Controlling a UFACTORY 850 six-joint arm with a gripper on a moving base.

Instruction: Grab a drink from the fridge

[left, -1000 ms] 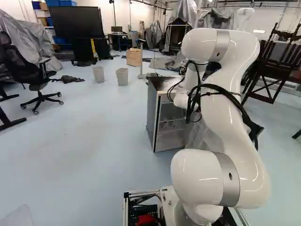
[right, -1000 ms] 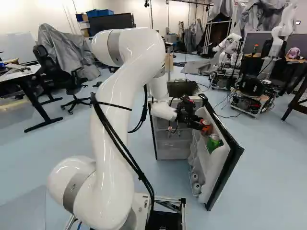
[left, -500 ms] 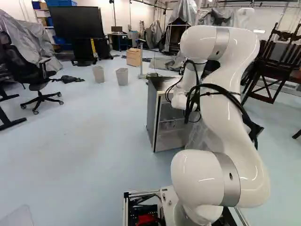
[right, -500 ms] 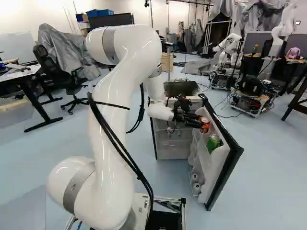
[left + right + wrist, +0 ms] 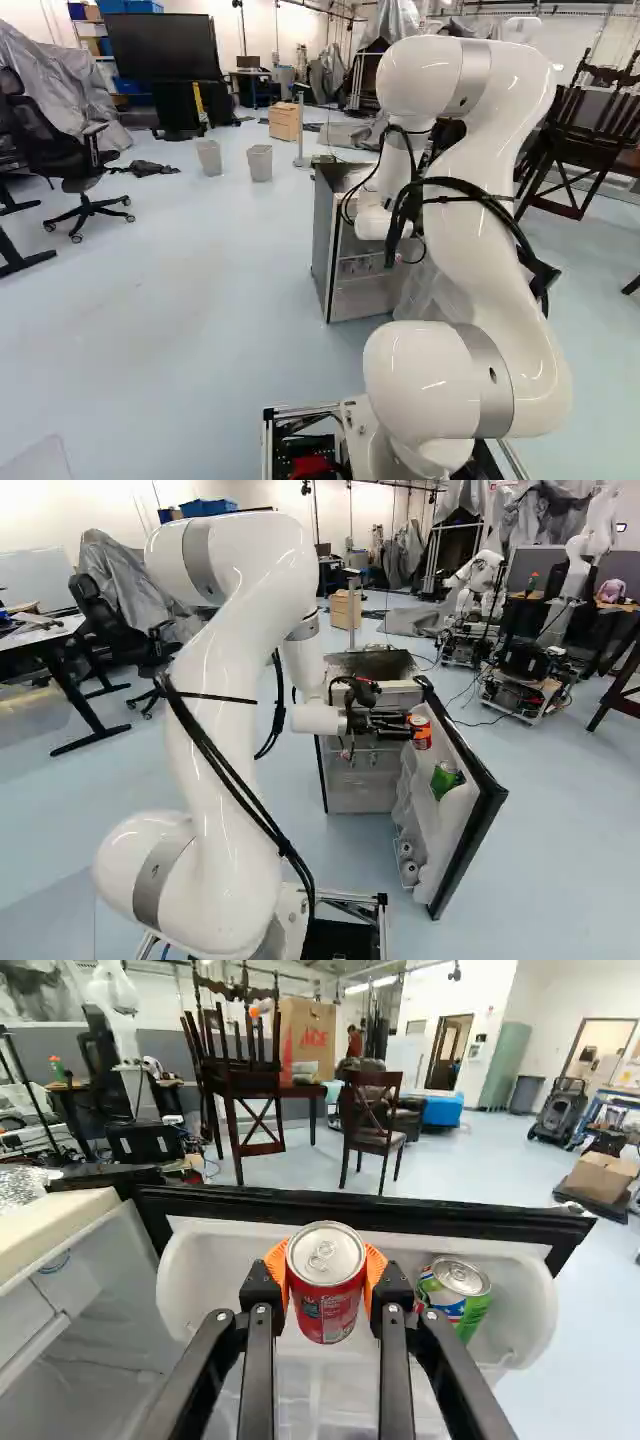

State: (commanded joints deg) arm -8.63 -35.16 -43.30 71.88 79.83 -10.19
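Red can [image 5: 325, 1305] and hand [image 5: 413, 727] higher, 2 orange pads [image 5: 375, 1264] closed on it

1. Bright, even indoor light fills all three views; lit ceiling strips [image 5: 384, 980] show at the upper middle of the wrist view.
2. The wall [image 5: 70, 515] at the upper left of the right base view is nearly washed out.
3. Thin glare streaks line the glossy arm [image 5: 490, 230]; the metal lid of the red can [image 5: 326, 1305] shines.
4. The fridge interior [image 5: 90, 1360] is greyer, at the wrist view's lower left.
5. Far clutter looks soft at the top of the left base view.
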